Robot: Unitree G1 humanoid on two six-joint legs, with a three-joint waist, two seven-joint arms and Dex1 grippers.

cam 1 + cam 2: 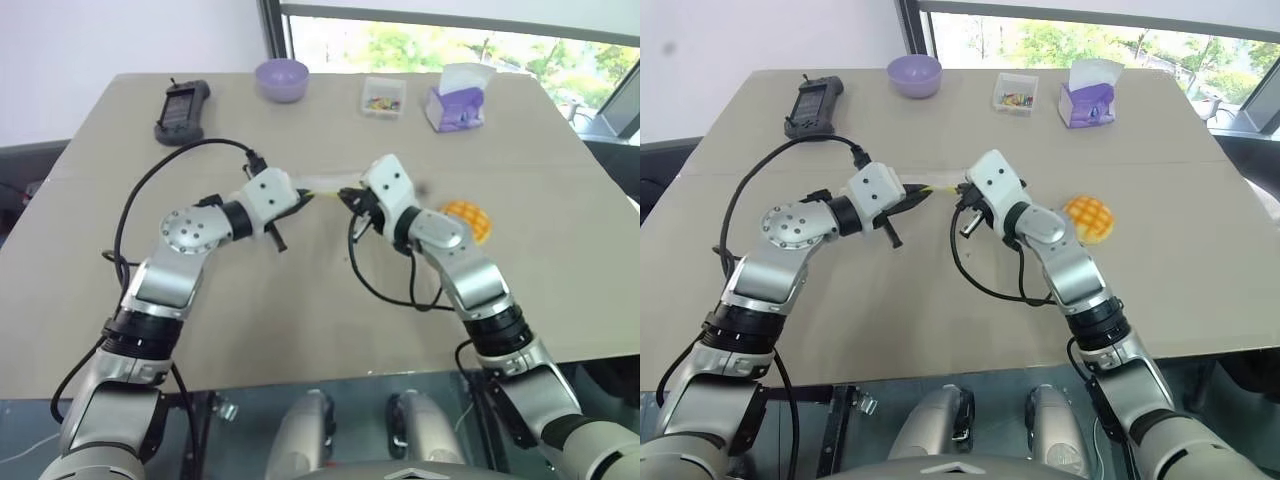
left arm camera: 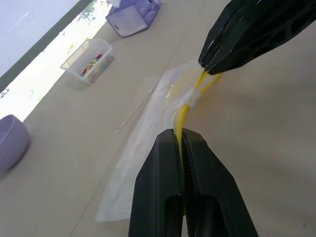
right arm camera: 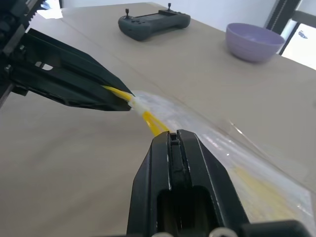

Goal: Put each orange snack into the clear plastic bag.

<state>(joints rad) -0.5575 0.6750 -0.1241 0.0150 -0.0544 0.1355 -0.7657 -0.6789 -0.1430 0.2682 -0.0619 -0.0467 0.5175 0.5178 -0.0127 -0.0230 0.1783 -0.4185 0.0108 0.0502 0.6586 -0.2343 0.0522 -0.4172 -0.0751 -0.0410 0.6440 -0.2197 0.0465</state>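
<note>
The clear plastic bag (image 2: 140,133) hangs stretched between my two grippers above the middle of the table, its yellow seal strip (image 2: 183,111) pulled taut. My left gripper (image 2: 180,137) is shut on one end of the strip. Facing it, my right gripper (image 3: 173,136) is shut on the strip a short way along. From above, both grippers meet tip to tip at the bag (image 1: 325,183). The orange snack (image 1: 470,221), round with a criss-cross top, lies on the table just right of my right forearm, untouched.
Along the far edge of the table (image 1: 300,330) stand a black controller (image 1: 182,110), a purple bowl (image 1: 282,78), a small clear box of coloured bits (image 1: 383,97) and a purple tissue pack (image 1: 455,102). Black cables loop from both wrists.
</note>
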